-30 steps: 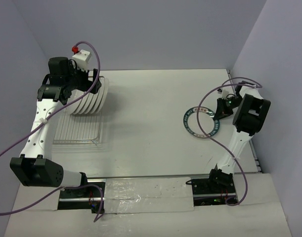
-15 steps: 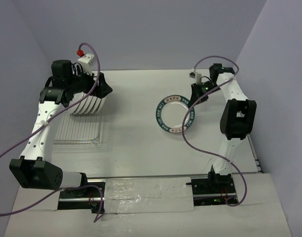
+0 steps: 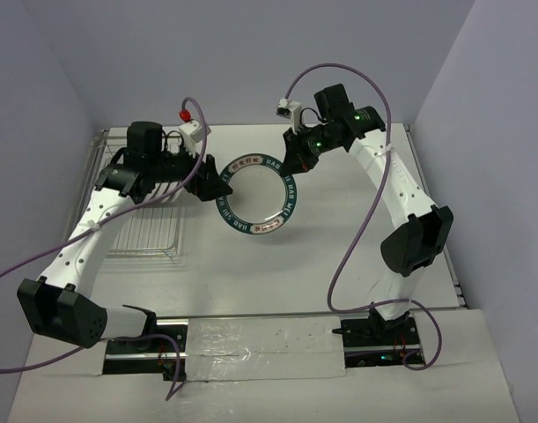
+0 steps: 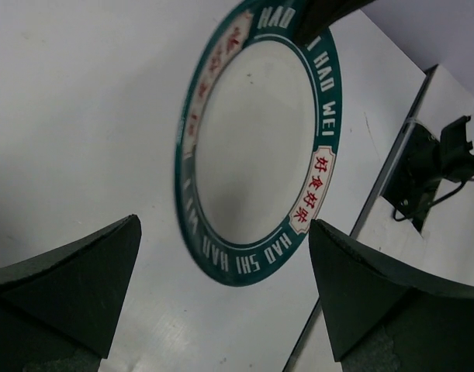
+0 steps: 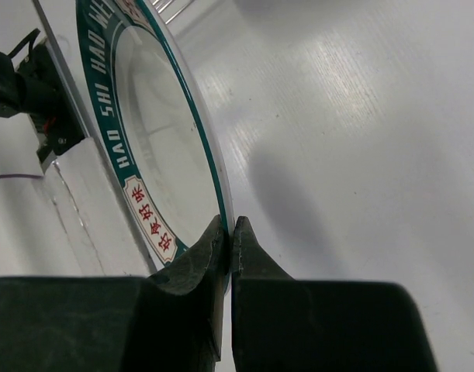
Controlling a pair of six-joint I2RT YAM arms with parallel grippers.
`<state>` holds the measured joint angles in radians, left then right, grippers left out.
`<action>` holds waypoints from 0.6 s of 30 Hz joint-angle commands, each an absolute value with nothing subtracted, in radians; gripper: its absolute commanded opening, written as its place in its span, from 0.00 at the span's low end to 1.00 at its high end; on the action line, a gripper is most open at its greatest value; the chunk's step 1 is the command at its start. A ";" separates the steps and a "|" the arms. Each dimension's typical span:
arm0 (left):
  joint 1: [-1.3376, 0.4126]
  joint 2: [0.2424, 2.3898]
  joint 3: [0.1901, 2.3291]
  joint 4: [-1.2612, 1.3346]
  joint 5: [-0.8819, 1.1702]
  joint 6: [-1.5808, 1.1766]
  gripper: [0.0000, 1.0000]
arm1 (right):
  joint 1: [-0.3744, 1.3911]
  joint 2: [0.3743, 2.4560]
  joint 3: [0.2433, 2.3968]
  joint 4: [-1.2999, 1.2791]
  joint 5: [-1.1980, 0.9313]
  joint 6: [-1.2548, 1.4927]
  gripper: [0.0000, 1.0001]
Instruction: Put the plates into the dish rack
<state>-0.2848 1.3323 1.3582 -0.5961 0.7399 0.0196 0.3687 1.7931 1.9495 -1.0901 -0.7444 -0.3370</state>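
Observation:
A white plate with a dark teal rim and red labels hangs tilted above the table's middle. My right gripper is shut on its right rim, and the right wrist view shows the rim pinched at the gripper. My left gripper is open at the plate's left edge. In the left wrist view the plate lies ahead of the open gripper, beyond the fingertips. The silver wire dish rack stands at the left. The plates in it are hidden behind my left arm.
Purple cables loop over both arms. The table's back wall and left wall stand close to the rack. The right arm's base shows past the table edge in the left wrist view. Rack wires show at the top of the right wrist view.
My right gripper has carried the plate from the right side leftward to the middle. My left gripper has swung right from the rack to the plate's left edge.

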 commanded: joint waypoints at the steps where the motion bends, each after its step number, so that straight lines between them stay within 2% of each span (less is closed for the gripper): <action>1: -0.316 1.301 1.332 -0.586 0.782 0.058 0.97 | 0.413 1.759 2.039 -1.066 -0.738 -0.284 0.00; 9: -0.328 1.310 1.296 -0.548 0.759 0.017 0.85 | 0.475 1.752 2.129 -1.065 -0.727 -0.252 0.00; 12: -0.328 1.307 1.295 -0.532 0.747 0.009 0.63 | 0.497 1.743 2.135 -1.058 -0.710 -0.245 0.00; 13: -0.328 1.305 1.293 -0.522 0.746 -0.030 0.44 | 0.502 1.740 2.132 -1.054 -0.703 -0.242 0.00; 15: -0.325 1.293 1.290 -0.515 0.741 -0.041 0.19 | 0.506 1.740 2.125 -1.046 -0.690 -0.235 0.00; 16: -0.322 1.287 1.289 -0.502 0.733 -0.061 0.00 | 0.508 1.741 2.122 -1.045 -0.689 -0.232 0.00; 18: -0.283 1.272 1.289 -0.494 0.750 -0.078 0.00 | 0.508 1.744 2.117 -1.039 -0.675 -0.222 0.04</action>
<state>-0.3115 1.3128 1.2903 -0.5728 0.7761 -0.0601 0.4950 1.7935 2.0869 -1.0813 -0.6666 -0.3164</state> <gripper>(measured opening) 0.156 0.054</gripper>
